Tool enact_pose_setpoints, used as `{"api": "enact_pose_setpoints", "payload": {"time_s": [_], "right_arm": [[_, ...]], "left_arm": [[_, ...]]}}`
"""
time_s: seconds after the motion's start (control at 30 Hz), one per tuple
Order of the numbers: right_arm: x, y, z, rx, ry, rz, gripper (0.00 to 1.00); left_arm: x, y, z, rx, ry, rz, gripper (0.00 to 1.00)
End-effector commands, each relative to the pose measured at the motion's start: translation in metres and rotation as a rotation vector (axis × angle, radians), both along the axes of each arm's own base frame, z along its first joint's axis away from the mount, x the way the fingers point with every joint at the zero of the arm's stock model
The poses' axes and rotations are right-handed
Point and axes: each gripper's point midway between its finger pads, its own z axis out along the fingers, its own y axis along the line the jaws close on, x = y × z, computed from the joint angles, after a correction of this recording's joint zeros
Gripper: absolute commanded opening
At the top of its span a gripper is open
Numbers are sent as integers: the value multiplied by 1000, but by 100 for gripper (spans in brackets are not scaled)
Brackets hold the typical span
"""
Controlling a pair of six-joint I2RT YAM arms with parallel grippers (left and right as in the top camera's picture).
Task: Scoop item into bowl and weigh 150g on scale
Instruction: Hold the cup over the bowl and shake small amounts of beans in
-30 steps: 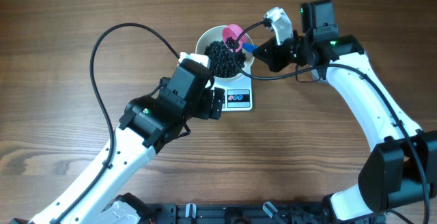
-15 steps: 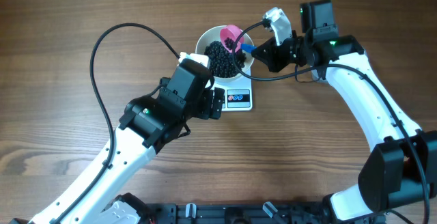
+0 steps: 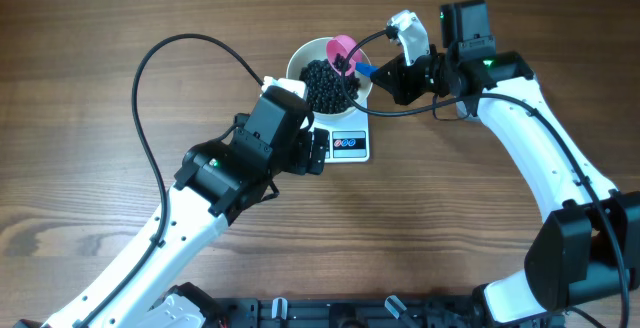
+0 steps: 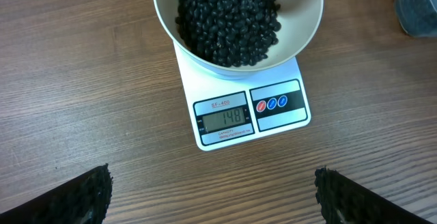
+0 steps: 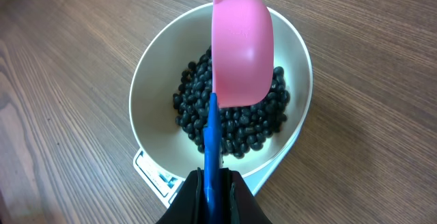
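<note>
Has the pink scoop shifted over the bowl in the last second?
No. The pink scoop hangs at the same spot above the bowl's upper-right rim in the overhead view.

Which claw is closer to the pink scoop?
Right. The right claw grips the pink scoop by its handle above the bowl; the left claw hangs open near the scale.

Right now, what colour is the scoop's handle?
Blue handle on a pink scoop; best in right wrist view.

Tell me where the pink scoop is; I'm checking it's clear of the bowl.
Right wrist view: the pink scoop hangs over the right-arm side of the white bowl, above the black beans, blue handle in the shut right gripper.
</note>
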Motion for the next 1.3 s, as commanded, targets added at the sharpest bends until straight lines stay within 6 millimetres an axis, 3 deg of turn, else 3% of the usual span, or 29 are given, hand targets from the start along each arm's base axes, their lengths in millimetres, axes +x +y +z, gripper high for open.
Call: {"api": "enact_pose_setpoints", "payload": {"time_s": [0.0,0.33,0.43,0.5,0.6,0.67,0.77,0.83,0.93,1.0,1.1,1.17,1.2,1.27], "right_arm": [[2,-1,13,3,-33,-12,4],[-5,6,17,48,-21,30,4],[5,-9,8,-27,-10,-76,4],[-8,10,19,66,-23,54,4],[-4,4,15,34,-18,17,4],[-10,12,21,80,-26,75,4],[1,-4,11,-2,-13,-35,4],[-10,13,21,74,-38,89,4],[1,-3,12,-2,-25,-20,4],[-5,7,18,50,-25,37,4],[2,-4,11,-11,-30,-24,4],[-13,17,25,98,-52,126,4],[-12,16,25,90,-60,128,4],[2,-4,11,-20,-46,-6,4]], "left_arm": [[1,-4,5,-7,-11,-18,100],[1,-4,5,-7,-11,-18,100],[1,-4,5,-7,-11,-18,100],[1,-4,5,-7,-11,-18,100],[1,-4,5,-7,-11,-18,100],[1,-4,5,-7,-11,-18,100],[1,-4,5,-7,-11,-18,100],[1,-4,5,-7,-11,-18,100],[1,-4,5,-7,-11,-18,100],[1,-4,5,-7,-11,-18,100],[1,-4,5,-7,-11,-18,100],[1,-4,5,-7,-11,-18,100],[1,-4,5,-7,-11,-18,100],[1,-4,5,-7,-11,-18,100]]}}
